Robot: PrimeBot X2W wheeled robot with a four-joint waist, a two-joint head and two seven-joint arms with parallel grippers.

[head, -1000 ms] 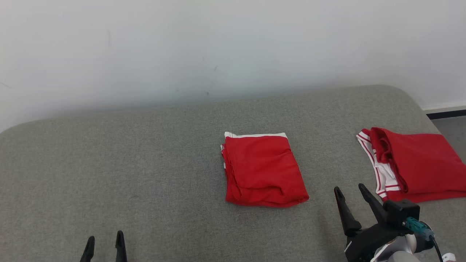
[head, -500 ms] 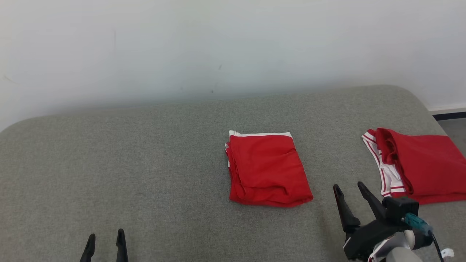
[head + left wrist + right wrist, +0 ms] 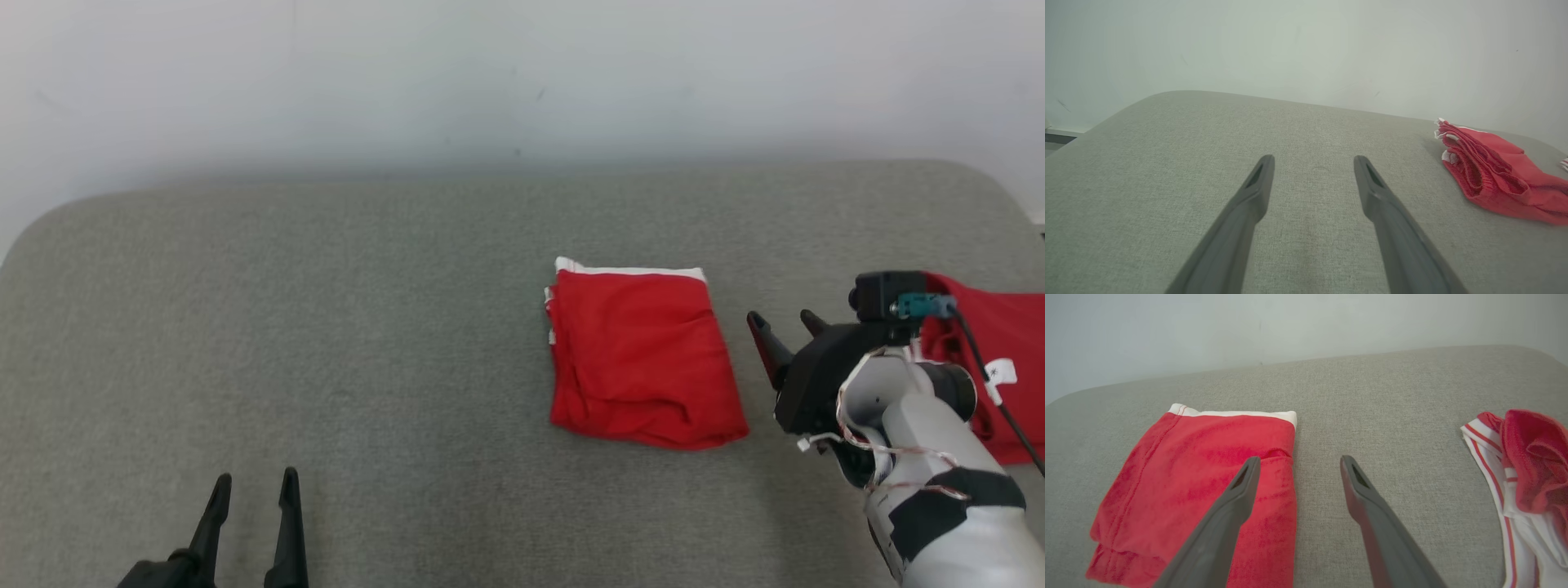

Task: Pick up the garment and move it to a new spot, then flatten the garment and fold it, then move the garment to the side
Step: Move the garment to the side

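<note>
Red folded garment (image 3: 645,351) on grey cushion (image 3: 326,327), just left of right gripper (image 3: 780,317), fingers spread, holding nothing

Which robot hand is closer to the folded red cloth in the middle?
The right. The right gripper hovers just beside the right edge of the folded red cloth; the left gripper is far off, toward the front left.

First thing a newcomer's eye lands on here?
The folded red garment, mid-right on the grey pad, with the open right pincer just beside its right edge. Next, a rumpled second red garment with white striped trim at the far right; the left pincer sits open and empty at lower left.
</note>
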